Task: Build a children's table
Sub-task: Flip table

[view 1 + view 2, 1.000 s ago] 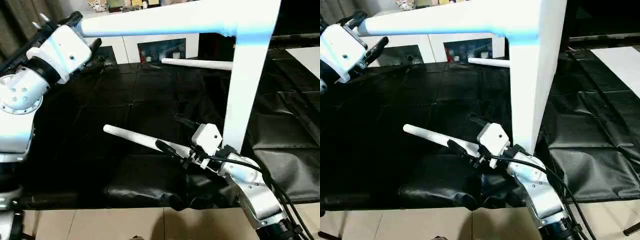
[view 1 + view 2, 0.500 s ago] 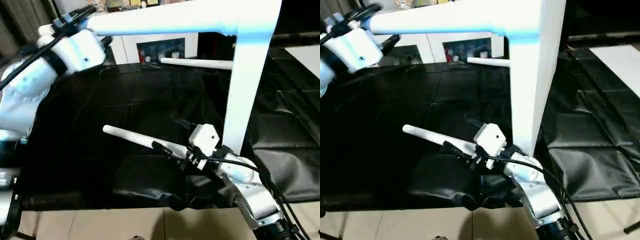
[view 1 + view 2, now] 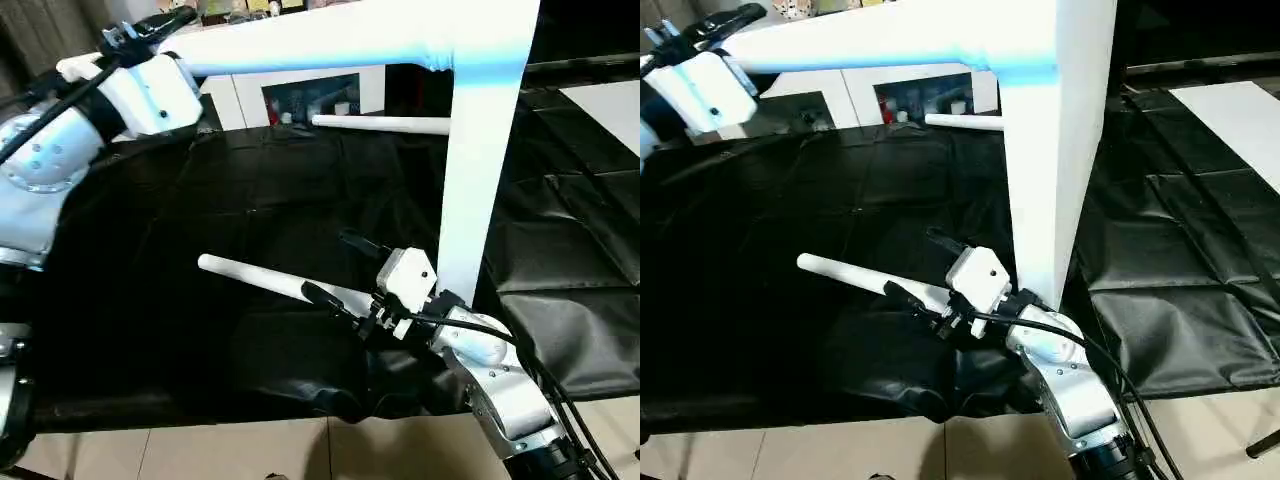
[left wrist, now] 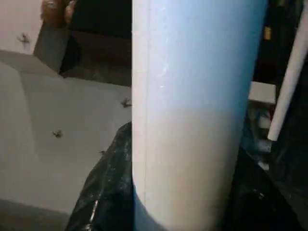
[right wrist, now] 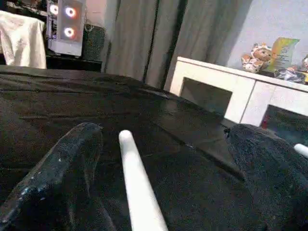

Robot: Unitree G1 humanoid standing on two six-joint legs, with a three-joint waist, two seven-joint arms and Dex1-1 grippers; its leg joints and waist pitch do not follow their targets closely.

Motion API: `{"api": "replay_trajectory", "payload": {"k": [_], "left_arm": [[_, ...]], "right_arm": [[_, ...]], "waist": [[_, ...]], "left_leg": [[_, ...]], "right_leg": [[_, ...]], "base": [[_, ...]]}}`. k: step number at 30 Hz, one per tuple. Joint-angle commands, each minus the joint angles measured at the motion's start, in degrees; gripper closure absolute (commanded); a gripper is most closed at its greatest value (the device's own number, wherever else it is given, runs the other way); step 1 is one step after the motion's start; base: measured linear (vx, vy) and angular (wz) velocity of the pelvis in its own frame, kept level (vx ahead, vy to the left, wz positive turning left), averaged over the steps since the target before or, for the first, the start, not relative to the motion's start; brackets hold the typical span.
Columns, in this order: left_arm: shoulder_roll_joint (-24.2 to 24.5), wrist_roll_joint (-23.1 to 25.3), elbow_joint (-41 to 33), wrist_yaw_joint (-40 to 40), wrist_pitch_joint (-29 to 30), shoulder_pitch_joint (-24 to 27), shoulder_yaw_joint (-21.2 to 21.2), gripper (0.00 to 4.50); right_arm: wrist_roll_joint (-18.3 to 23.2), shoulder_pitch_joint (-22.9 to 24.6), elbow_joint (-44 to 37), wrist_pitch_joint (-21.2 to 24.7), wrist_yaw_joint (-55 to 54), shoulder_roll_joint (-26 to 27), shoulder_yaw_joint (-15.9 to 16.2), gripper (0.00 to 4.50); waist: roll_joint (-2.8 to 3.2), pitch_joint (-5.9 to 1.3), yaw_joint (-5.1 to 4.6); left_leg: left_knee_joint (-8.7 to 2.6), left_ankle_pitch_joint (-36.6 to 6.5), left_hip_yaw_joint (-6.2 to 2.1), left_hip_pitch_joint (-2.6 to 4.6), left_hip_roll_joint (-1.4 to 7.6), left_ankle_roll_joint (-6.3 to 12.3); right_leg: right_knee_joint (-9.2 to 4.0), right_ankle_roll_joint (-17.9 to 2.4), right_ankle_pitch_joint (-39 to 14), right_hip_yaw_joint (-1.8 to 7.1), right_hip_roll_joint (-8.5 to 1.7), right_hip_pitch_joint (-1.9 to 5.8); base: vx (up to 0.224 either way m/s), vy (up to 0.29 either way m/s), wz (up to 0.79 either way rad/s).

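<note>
— What covers the floor?
— Black sheet [image 3: 250, 200]; an attached leg [image 3: 270, 283] lies between the right gripper [image 3: 345, 268]'s wide-spread fingers. The left gripper [image 3: 150, 25] holds the tabletop [image 3: 330, 35] up by a leg — grip unclear.

Even indoor light; glare sheen on black sheet [image 3: 560, 330]; overexposed bluish table leg [image 3: 478, 150]; left wrist view blurred.

Grey curtains [image 5: 144, 38], white cabinet [image 5: 231, 91], tiled floor [image 3: 250, 455].
</note>
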Motion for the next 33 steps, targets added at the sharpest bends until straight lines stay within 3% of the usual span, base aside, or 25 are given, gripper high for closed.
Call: {"api": "replay_trajectory", "payload": {"k": [1,9,11,14,19,22,28,30,33], "left_arm": [[1.4,-1.8,-0.4,-2.1,0.6,0.7,1.3,2.76],[1.9,-2.9,-1.3,-4.1,0.7,1.1,0.7,2.85],[1.1,-4.7,-2.4,-5.9,3.0,1.0,0.8,2.85],[-0.1,-7.7,-3.7,-8.0,8.7,1.4,1.4,2.86],[-3.5,-14.7,-6.6,-9.4,24.0,1.3,4.5,2.85],[-4.1,-15.9,-6.8,-9.2,27.0,1.1,5.3,2.84],[-5.8,-18.0,-7.8,-8.1,34.0,1.1,7.6,2.81],[-7.2,-18.5,-9.2,-7.0,39.8,1.4,9.6,2.81],[-7.7,-18.3,-9.2,-6.4,41.9,1.2,10.5,2.81]], "right_arm": [[-0.5,-1.2,0.1,-1.0,0.1,0.5,0.6,0.00],[-0.8,-1.4,0.4,-1.3,0.2,0.6,0.5,0.00],[-0.9,-1.2,0.3,-1.4,0.1,0.6,0.4,0.00],[-0.9,-0.9,-0.2,-1.3,0.1,0.5,0.5,0.00],[-0.7,-0.5,-0.8,-1.4,0.5,0.0,0.5,0.00],[-0.5,-0.6,-1.0,-1.3,0.9,-0.2,0.4,0.00],[0.3,-0.6,-2.5,-0.4,2.4,-0.9,0.6,0.00],[1.8,-0.7,-4.7,1.3,3.6,-1.7,0.2,0.00],[3.3,-1.2,-6.1,2.7,4.0,-1.9,-0.5,0.00]], "waist": [[0.20,-3.25,0.03],[0.43,-3.25,0.02],[0.55,-3.29,0.01],[0.53,-3.31,0.09],[0.21,-3.18,0.25],[-0.04,-3.16,0.15],[0.08,-3.23,0.04],[0.16,-3.24,0.02],[0.32,-3.39,0.13]], "left_leg": [[-5.06,-23.9,-1.43,1.11,1.44,-1.42],[-4.99,-22.8,-1.33,1.07,1.42,-1.18],[-4.98,-22.9,-1.29,1.17,1.42,-1.28],[-4.91,-21.7,-1.17,1.16,1.40,-1.01],[-4.85,-21.5,-1.04,1.25,1.21,-0.18],[-4.86,-19.5,-1.15,0.85,0.94,1.14],[-4.65,-17.0,-1.08,0.59,0.73,2.40],[-4.64,-16.4,-1.06,0.61,0.75,2.57],[-4.42,-14.8,-1.03,0.52,0.61,3.10]], "right_leg": [[-4.40,-10.1,-14.3,1.64,-2.83,1.76],[-4.25,-10.6,-12.6,1.61,-2.80,1.86],[-4.17,-10.9,-12.2,1.62,-2.77,1.87],[-4.05,-11.3,-11.4,1.66,-2.83,1.96],[-4.39,-10.9,-14.5,1.65,-2.85,1.93],[-4.60,-9.9,-16.8,1.59,-3.04,2.15],[-4.86,-8.9,-19.0,1.51,-3.03,2.12],[-4.84,-8.7,-19.2,1.47,-2.97,2.26],[-4.80,-8.4,-18.7,1.39,-2.85,2.21]], "base": [[0.000,0.000,0.00],[0.000,0.000,0.00],[0.000,0.000,0.00],[0.000,0.000,0.00],[0.000,0.000,0.00],[0.000,0.000,0.00],[0.000,0.000,0.00],[0.000,0.000,0.00],[0.000,0.000,0.00]]}}
